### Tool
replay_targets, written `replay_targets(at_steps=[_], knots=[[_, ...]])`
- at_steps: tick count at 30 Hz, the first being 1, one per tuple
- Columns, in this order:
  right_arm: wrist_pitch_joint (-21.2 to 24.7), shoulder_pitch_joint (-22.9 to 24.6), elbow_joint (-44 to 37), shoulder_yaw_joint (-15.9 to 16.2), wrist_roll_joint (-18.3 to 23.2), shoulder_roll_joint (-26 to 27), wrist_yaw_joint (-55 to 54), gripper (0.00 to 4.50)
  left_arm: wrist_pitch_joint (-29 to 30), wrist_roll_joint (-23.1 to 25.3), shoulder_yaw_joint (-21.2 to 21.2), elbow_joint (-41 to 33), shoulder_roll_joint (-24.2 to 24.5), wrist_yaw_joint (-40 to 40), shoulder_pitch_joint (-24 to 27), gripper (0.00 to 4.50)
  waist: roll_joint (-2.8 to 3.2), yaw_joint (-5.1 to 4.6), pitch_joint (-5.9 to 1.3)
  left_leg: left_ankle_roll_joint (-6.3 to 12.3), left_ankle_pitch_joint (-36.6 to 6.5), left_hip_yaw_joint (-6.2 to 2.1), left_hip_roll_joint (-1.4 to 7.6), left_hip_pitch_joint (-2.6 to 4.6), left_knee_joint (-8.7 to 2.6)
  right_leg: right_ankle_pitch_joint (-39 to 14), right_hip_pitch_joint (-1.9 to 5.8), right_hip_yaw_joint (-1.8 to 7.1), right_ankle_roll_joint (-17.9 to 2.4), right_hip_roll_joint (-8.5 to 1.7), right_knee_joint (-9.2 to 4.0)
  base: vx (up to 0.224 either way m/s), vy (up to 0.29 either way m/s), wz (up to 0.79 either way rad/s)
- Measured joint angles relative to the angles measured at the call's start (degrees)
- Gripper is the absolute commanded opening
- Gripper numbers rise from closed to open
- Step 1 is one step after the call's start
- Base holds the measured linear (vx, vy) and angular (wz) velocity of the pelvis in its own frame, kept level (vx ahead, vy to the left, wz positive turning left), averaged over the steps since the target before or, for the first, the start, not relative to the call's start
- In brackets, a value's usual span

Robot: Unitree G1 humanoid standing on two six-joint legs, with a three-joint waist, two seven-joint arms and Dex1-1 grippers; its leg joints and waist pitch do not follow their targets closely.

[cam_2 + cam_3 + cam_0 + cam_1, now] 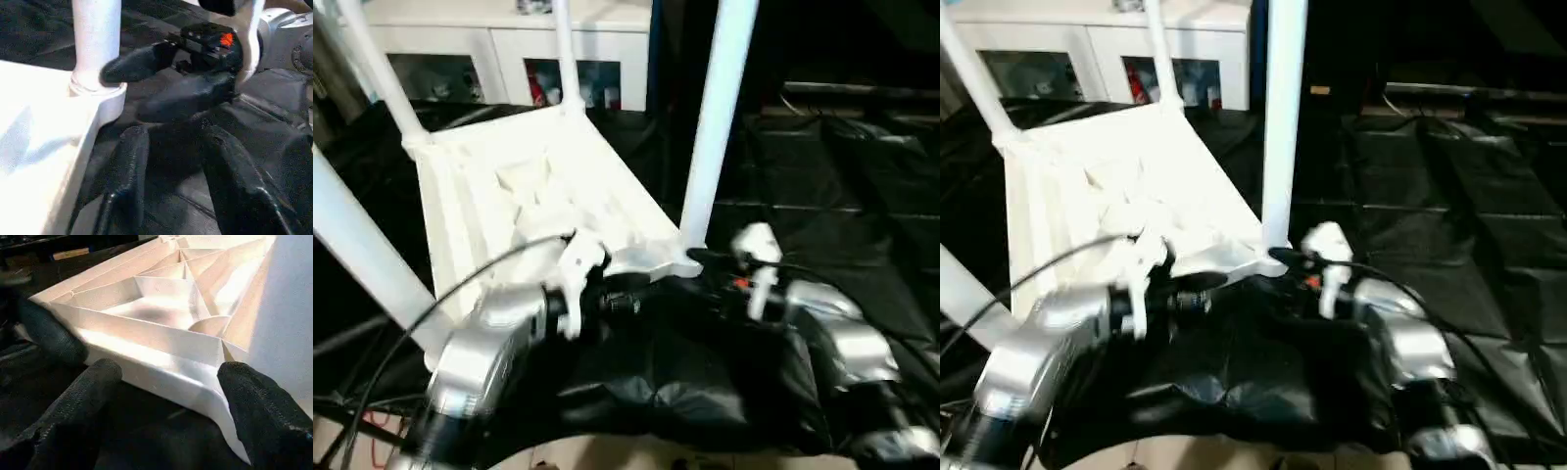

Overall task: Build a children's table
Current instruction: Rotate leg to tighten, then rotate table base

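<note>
While the tabletop (533,196) lies upside down on the black sheeting (862,196), its ribbed underside faces up and four white legs stand in its corner sockets. The near right leg (717,117) rises from the tabletop's near right corner, the near left leg (362,250) from its near left corner, the far left leg (382,69) and the far right leg (563,49) from its two far corners. Beyond the tabletop stands a white cabinet (509,49) with glass doors.

My left gripper (178,181) is beside the tabletop's near right corner. Its two black fingers (124,171) stand apart with only sheeting between them; they hold nothing and do not touch the tabletop. In the left eye view, my silver left forearm (475,357) reaches toward the tabletop's near edge, with a black cable (440,294) arcing over it.

My right gripper (168,372) is at the same near right corner. Its fingers (83,391) are spread wide, one on each side of the corner's lip, and the ribs of the underside show between them. I cannot tell whether either finger touches the plastic. In the left wrist view, one right finger (137,63) reaches in front of the base of the near right leg, the other lies lower, just off the socket
</note>
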Motion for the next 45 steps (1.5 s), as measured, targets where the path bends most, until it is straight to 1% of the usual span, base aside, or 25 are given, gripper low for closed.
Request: replay_targets(at_steps=[3,4,5,7,8,11,14,15,16,19,20,21,22,24,25,26,27,28,31,33,37,39,41,43,45], knots=[[-2.5,-3.1,4.9,0.2,-1.9,1.9,-4.0,3.68,-0.4,0.8,-0.3,-3.8,-1.2,4.2,5.4,2.35,-0.40,-0.14,0.01,0.00,0.0,0.00,0.00,0.00,0.02,0.0,0.00,0.01,0.0,0.00,0.00,0.000,0.000,0.00],[-3.1,-3.8,6.2,0.1,-2.4,2.2,-5.5,3.68,-0.4,1.0,-0.3,-4.3,-1.7,5.1,6.2,2.61,-0.50,-0.08,0.05,0.00,0.0,0.00,0.00,-0.03,0.02,0.0,-0.02,0.01,0.0,0.00,-0.01,0.000,0.000,0.00],[-4.0,-5.6,8.9,0.0,-3.2,3.1,-8.5,3.68,-0.8,1.3,-0.2,-5.7,-1.9,6.5,7.9,2.72,-0.67,-0.07,0.05,0.00,0.0,0.00,0.00,-0.03,0.01,0.0,0.00,0.01,0.0,-0.01,0.00,0.000,0.000,0.00],[-4.9,-8.0,12.9,-1.3,-4.1,4.3,-13.6,3.68,-1.7,1.8,-0.1,-7.2,-1.9,7.6,10.3,2.76,-0.90,-0.12,0.07,-0.01,0.0,0.00,0.00,-0.01,0.00,0.0,-0.02,0.00,0.0,0.00,0.01,0.000,0.000,0.00],[-5.3,-9.3,15.1,-2.2,-4.6,4.5,-16.5,3.68,-2.3,2.3,0.2,-7.8,-1.8,8.1,11.7,2.81,-1.11,0.11,0.06,-0.01,0.0,0.00,0.01,-0.04,-0.01,0.0,-0.01,0.00,0.0,0.00,0.01,0.000,0.000,0.00],[-6.8,-11.7,19.6,-3.6,-5.4,4.8,-22.6,3.68,-3.0,2.2,1.3,-9.8,-0.6,8.4,14.8,3.19,-1.48,0.51,0.03,-0.01,0.0,0.02,0.00,-0.05,0.01,0.0,0.00,0.04,0.0,-0.01,0.04,0.000,0.000,0.00],[-8.4,-14.2,24.0,-3.7,-6.6,5.8,-26.6,3.68,-3.1,1.5,1.2,-11.9,1.5,6.9,17.8,3.23,-1.81,0.44,-0.04,-0.01,0.0,0.02,0.01,-0.03,0.00,0.0,-0.02,0.03,0.0,0.01,0.05,0.000,0.000,0.00],[-8.7,-14.6,24.6,-3.7,-6.7,6.1,-27.5,3.68,-3.1,1.1,1.1,-12.1,1.8,6.4,18.0,3.52,-1.87,0.42,-0.04,-0.01,0.0,0.02,0.01,-0.03,0.00,0.0,-0.04,0.03,0.0,0.02,0.06,0.000,0.000,0.00],[-9.2,-15.1,25.6,-3.7,-6.9,6.4,-28.3,3.68,-3.0,0.7,1.2,-12.5,2.1,6.0,18.2,3.63,-1.95,0.44,-0.03,-0.01,0.0,0.02,0.02,-0.03,0.00,0.0,-0.04,0.03,0.0,0.02,0.07,0.000,0.000,0.00],[-10.3,-17.8,30.1,-4.2,-7.2,6.7,-33.1,3.68,-1.9,-1.3,1.9,-15.0,5.8,3.9,21.0,3.67,-2.15,0.44,-0.04,-0.02,0.0,0.02,0.03,0.01,0.00,0.0,-0.06,0.03,0.0,0.03,0.14,0.000,0.000,0.00],[-10.7,-18.5,31.5,-5.0,-7.2,6.4,-34.8,3.68,-1.3,-1.6,2.5,-15.5,7.1,3.1,22.1,3.67,-2.21,0.42,-0.04,-0.02,0.0,0.02,0.02,0.02,0.00,0.0,-0.05,0.04,0.0,0.03,0.15,0.000,0.000,0.00],[-11.5,-19.9,34.2,-6.3,-7.2,6.2,-37.5,3.68,-0.3,-2.4,3.3,-16.5,9.9,1.4,24.1,3.98,-2.34,0.45,-0.02,-0.02,0.0,0.02,0.03,0.05,0.00,0.0,-0.07,0.03,0.0,0.04,0.18,0.000,0.000,0.00],[-12.0,-20.4,35.5,-7.3,-7.1,5.9,-38.9,3.68,0.2,-2.7,3.9,-16.6,11.4,0.5,25.3,4.07,-2.41,0.53,-0.02,-0.02,0.0,0.02,0.02,0.04,0.02,0.0,-0.06,0.04,0.0,0.04,0.19,0.000,0.000,0.00],[-13.1,-21.9,38.6,-9.0,-6.9,6.0,-41.9,3.68,1.2,-3.8,4.9,-17.7,14.6,-2.0,27.5,4.06,-2.54,0.47,-0.02,-0.02,0.0,0.03,0.02,0.07,0.03,0.0,-0.08,0.04,0.0,0.04,0.17,0.000,0.000,0.00],[-13.5,-22.2,39.5,-9.4,-6.9,6.0,-42.6,3.68,1.3,-4.1,5.3,-18.0,15.0,-2.5,27.9,4.12,-2.58,0.49,-0.03,-0.02,0.0,0.03,0.02,0.07,0.06,0.0,-0.05,0.06,0.0,0.03,0.18,0.000,0.000,0.00],[-14.0,-22.2,40.0,-9.4,-6.9,6.1,-43.1,3.68,1.1,-4.7,6.0,-18.2,15.1,-3.2,28.1,4.29,-2.63,0.50,-0.05,-0.02,0.0,0.03,0.02,0.10,0.09,0.0,-0.05,0.06,0.0,0.03,0.18,0.000,0.000,0.00],[-14.2,-22.2,40.3,-9.4,-6.9,6.3,-43.1,3.68,0.6,-5.3,6.9,-18.2,15.1,-3.6,28.4,4.29,-2.66,0.47,-0.04,-0.02,0.0,0.03,0.02,0.05,0.09,0.0,-0.05,0.06,0.0,0.03,0.19,0.000,0.000,0.00],[-14.5,-22.3,40.5,-9.3,-6.9,6.6,-43.0,3.68,-0.4,-6.3,8.3,-18.2,15.1,-4.1,29.1,4.42,-2.68,0.43,-0.05,-0.02,0.0,0.03,0.02,0.03,0.09,0.0,-0.05,0.06,0.0,0.04,0.19,0.000,0.000,0.00],[-15.8,-22.3,41.3,-9.2,-7.0,6.7,-42.5,3.68,-2.4,-9.3,13.1,-17.7,15.4,-5.6,30.2,4.46,-2.69,0.34,-0.05,-0.02,0.0,0.03,0.03,0.06,0.09,0.0,-0.06,0.06,0.0,0.05,0.27,0.000,0.000,0.00],[-16.7,-22.3,41.6,-9.2,-7.0,6.7,-41.4,3.68,-3.2,-11.7,16.7,-17.2,17.5,-7.6,31.8,4.46,-2.72,0.13,-0.07,-0.03,0.0,0.03,0.07,0.09,0.09,0.0,-0.06,0.06,0.0,0.09,0.32,0.000,0.000,0.00],[-18.3,-22.0,41.5,-9.2,-7.2,6.5,-39.2,3.68,-3.2,-14.3,21.9,-14.8,20.5,-10.6,33.9,4.46,-2.80,-0.15,-0.08,-0.02,0.0,0.03,0.06,0.08,0.10,0.0,-0.06,0.05,0.0,0.09,0.31,0.000,0.000,0.00],[-19.0,-20.4,40.2,-8.8,-7.5,6.0,-37.7,3.68,-3.1,-15.4,26.2,-12.8,23.2,-12.2,33.8,4.46,-2.95,0.01,-0.13,-0.03,0.0,0.02,0.10,0.12,0.10,0.0,-0.03,0.03,0.0,0.10,0.32,0.000,0.000,0.00],[-19.5,-18.3,39.0,-8.1,-7.7,5.6,-36.2,3.68,-2.7,-16.5,29.4,-11.6,25.4,-13.2,33.4,4.46,-2.92,0.22,-0.12,-0.02,0.0,0.02,0.08,0.35,0.18,0.0,0.02,0.07,-0.1,0.09,0.31,0.000,0.000,0.00],[-19.6,-16.2,37.8,-8.1,-7.7,5.4,-35.1,3.68,-2.5,-17.5,30.6,-11.2,26.5,-13.5,31.9,4.46,-2.91,0.54,-0.12,-0.02,0.0,0.02,0.07,0.34,0.25,0.1,0.06,0.09,-0.1,0.08,0.30,0.000,0.000,0.00],[-19.6,-14.7,37.0,-8.0,-7.7,5.4,-34.3,3.68,-2.4,-18.3,31.0,-10.9,26.6,-13.3,28.8,4.46,-2.75,0.71,-0.02,-0.02,0.0,0.03,0.06,0.37,0.29,0.1,0.08,0.11,-0.2,0.07,0.32,0.000,0.000,0.00]])
